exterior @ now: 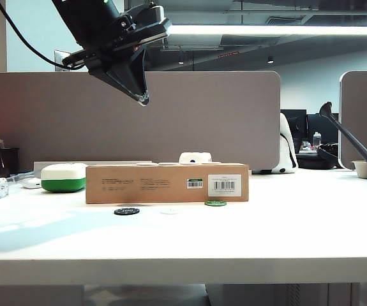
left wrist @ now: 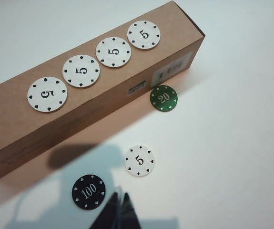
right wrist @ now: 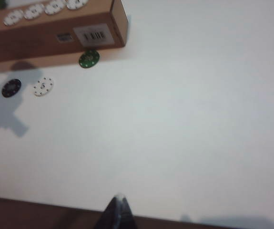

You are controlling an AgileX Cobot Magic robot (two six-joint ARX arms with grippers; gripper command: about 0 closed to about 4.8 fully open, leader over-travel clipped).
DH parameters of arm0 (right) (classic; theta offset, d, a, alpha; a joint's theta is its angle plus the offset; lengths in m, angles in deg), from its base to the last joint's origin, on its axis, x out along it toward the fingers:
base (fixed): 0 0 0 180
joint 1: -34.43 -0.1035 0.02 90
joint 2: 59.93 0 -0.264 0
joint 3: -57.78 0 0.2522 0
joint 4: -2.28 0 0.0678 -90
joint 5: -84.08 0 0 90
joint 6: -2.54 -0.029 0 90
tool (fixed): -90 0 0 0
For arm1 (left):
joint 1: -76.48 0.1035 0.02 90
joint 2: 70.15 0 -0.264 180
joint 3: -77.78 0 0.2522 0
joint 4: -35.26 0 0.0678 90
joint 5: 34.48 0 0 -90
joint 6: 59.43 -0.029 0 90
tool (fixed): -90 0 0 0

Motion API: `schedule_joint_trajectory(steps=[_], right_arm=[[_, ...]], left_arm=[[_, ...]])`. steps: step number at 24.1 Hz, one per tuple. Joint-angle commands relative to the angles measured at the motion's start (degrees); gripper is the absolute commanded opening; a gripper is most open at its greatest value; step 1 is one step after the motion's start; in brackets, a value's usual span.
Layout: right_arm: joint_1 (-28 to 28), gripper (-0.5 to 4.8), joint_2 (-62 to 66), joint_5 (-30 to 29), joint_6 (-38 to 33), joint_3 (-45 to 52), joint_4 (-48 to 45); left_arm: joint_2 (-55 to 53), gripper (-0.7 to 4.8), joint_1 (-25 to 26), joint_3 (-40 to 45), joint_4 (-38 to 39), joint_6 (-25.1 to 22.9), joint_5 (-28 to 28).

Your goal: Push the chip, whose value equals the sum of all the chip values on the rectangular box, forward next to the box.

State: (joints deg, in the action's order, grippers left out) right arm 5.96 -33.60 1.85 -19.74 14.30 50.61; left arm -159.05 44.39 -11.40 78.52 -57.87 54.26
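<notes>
The long brown rectangular box [exterior: 151, 185] lies across the table, with several white chips marked 5 [left wrist: 81, 70] in a row on its top. The green chip [left wrist: 164, 98], marked 20, lies right at the foot of the box's front side [left wrist: 79, 119], near the barcode end [right wrist: 95, 34]; it also shows as green chip [exterior: 215, 203] and green chip [right wrist: 89, 59]. My left gripper [left wrist: 119, 202] is shut and empty, raised high above the table at left gripper [exterior: 143, 99]. My right gripper [right wrist: 119, 202] is shut, hanging high over the table's front edge, far from the box.
A black chip marked 100 [left wrist: 88, 191] and a loose white chip marked 5 [left wrist: 139, 161] lie in front of the box. A white-and-green case [exterior: 63, 177] stands left of the box. A dark watering can [exterior: 355, 143] is at the far right.
</notes>
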Motion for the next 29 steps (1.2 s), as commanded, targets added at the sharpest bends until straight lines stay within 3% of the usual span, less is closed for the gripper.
schedule_joint_trajectory(steps=[1,14,29], right_arm=[[0.04,-0.04,-5.09,0.09,-0.20,0.28,0.83],[0.00,-0.04,-25.40,-1.68,-0.22,0.26,1.20],[0.02,-0.04,-26.38,-1.38,-0.20,0.26,1.29]], left_arm=[[0.15,-0.05,-0.07,-0.17,-0.42,-0.02,0.11],[2.49,-0.05,-0.07,-0.13,-0.35,-0.02,-0.02],[26.77,-0.05,0.15,-0.13,-0.37,-0.02,0.00]])
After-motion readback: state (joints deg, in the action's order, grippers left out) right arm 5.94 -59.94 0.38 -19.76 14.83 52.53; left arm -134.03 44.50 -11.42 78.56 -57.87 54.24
